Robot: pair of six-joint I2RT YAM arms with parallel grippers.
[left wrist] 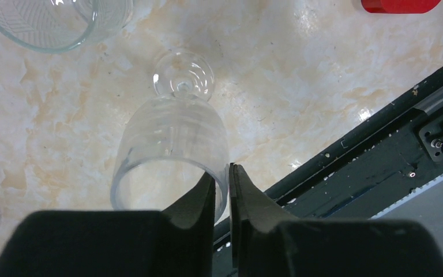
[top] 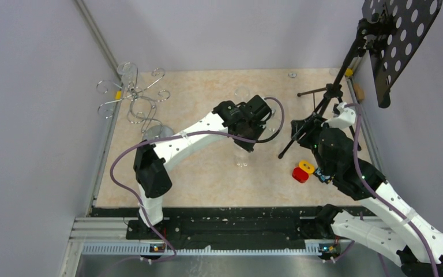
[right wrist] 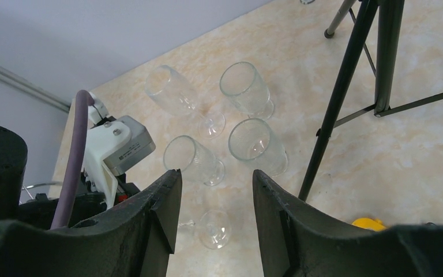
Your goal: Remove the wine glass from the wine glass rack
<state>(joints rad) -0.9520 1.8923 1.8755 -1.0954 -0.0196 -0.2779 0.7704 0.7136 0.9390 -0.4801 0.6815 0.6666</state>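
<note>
The chrome wine glass rack point(top: 131, 97) stands at the table's far left, and a clear glass point(top: 128, 71) hangs on its far side. My left gripper point(top: 243, 145) is over the table's middle, far from the rack. In the left wrist view it point(left wrist: 223, 184) is shut on the rim of a wine glass point(left wrist: 173, 138), one finger inside the bowl and one outside. The glass is upright with its foot point(left wrist: 183, 75) at or just above the tabletop. My right gripper point(right wrist: 216, 196) is open and empty by the tripod.
Several other glasses point(right wrist: 248, 89) stand on the marble tabletop point(top: 202, 179) beyond the held one. A black tripod music stand point(top: 329, 92) is at the right rear. A red and yellow block point(top: 303, 171) lies near my right arm. The black rail point(left wrist: 346, 173) runs along the near edge.
</note>
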